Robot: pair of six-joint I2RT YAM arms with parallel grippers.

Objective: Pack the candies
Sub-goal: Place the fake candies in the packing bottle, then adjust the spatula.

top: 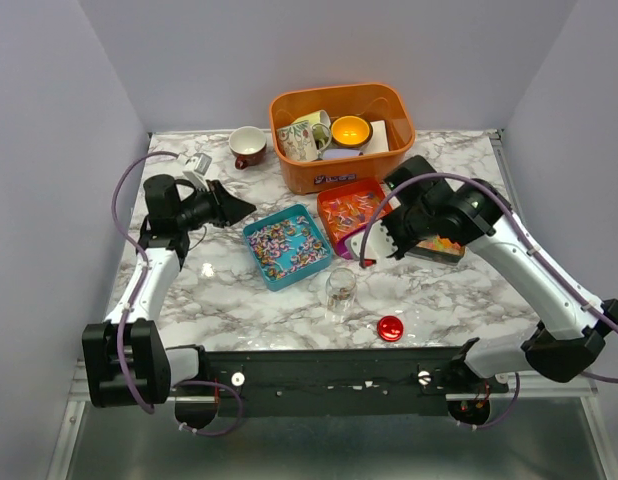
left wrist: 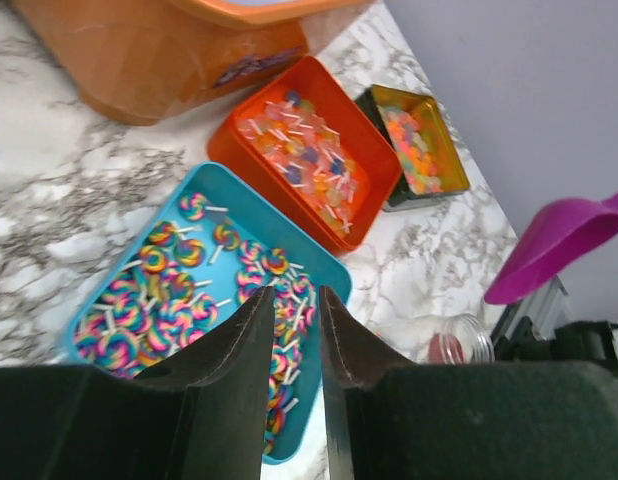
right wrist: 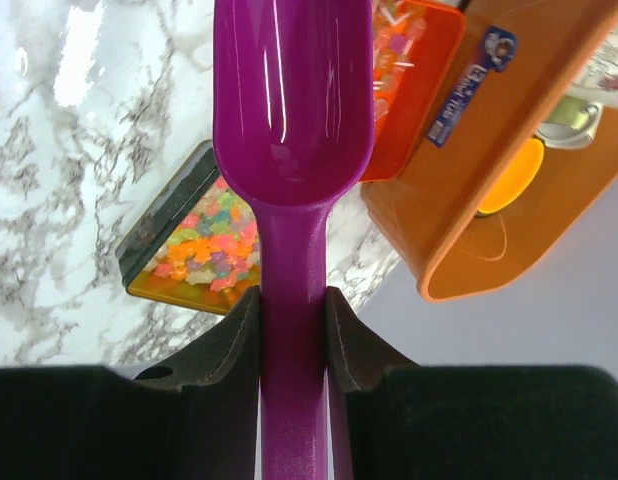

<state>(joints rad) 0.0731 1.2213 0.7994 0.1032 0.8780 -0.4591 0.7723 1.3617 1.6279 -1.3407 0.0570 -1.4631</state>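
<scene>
At left of the top view, over the marble table [top: 229, 300]: left gripper [top: 244, 208], tipped toward the blue tray [top: 257, 262]. Cannot read its jaws from up there. From the left wrist, only a narrow slit between the fingers [left wrist: 251, 345], nothing in it, the tray's near corner below. At that frame's right edge, a purple scoop [left wrist: 559, 245] above a clear jar [left wrist: 459, 340].

Centre of the top view: swirled candies [top: 289, 243] filling the blue tray, more in the orange tray [top: 328, 222] just right of it, below the bin [top: 319, 175]. Lower down, the jar upright, and a red lid [top: 390, 327] lying apart at its lower right.

Right of centre: right gripper [top: 377, 240] over the orange tray's near edge, its arm covering much of the dark tray [top: 444, 255]. Hard to make out the scoop here. From the right wrist, clamped on the scoop's handle, bowl empty, with bright jelly candies in the dark tray at lower left.
</scene>
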